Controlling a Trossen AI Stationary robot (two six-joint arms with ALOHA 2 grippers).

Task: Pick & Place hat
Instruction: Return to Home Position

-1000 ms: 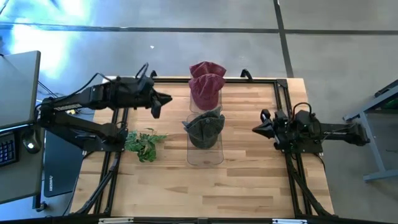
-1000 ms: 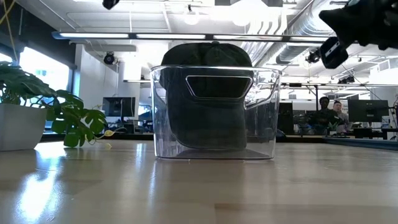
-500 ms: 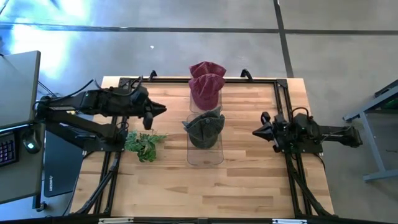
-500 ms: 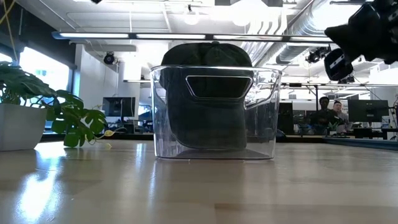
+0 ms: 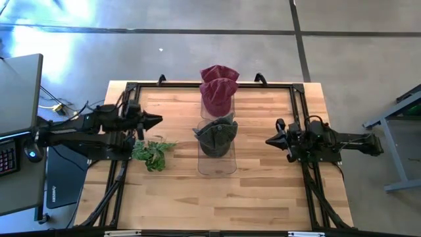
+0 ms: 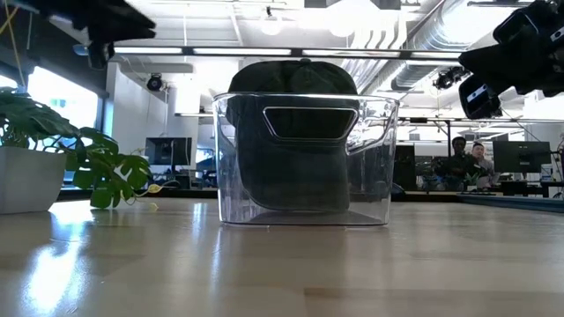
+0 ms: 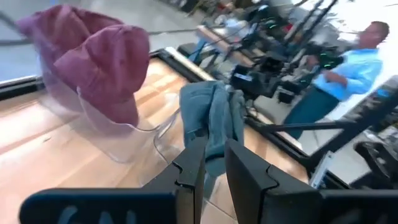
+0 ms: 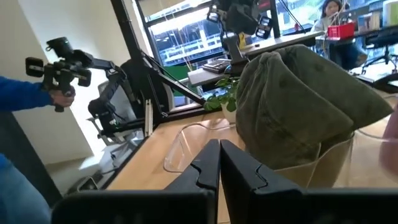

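A dark green hat [image 5: 217, 135] stands in the near clear bin [image 5: 218, 166], its crown rising above the rim in the low view [image 6: 295, 79]. Two maroon hats [image 5: 219, 92] sit stacked in the far clear bin. My left gripper [image 5: 156, 120] hangs over the table's left side, left of both bins, its fingers a narrow gap apart [image 7: 215, 168], touching nothing. My right gripper [image 5: 268, 139] hovers to the right of the green hat, shut [image 8: 219, 162], pointing at it and well clear of it.
A small potted plant [image 5: 152, 151] stands left of the near bin, just under my left arm's reach. Black frame rails [image 5: 299, 105] run along the table's edges. A monitor and keyboard [image 5: 20, 92] sit beyond the left edge. People [image 7: 348, 74] stand beyond the table.
My left arm has drawn back from beside the far bin toward the table's left edge and a little toward the near edge, and now shows at the low view's upper left. The hats and bins have stayed where they were. My right arm has sunk a little.
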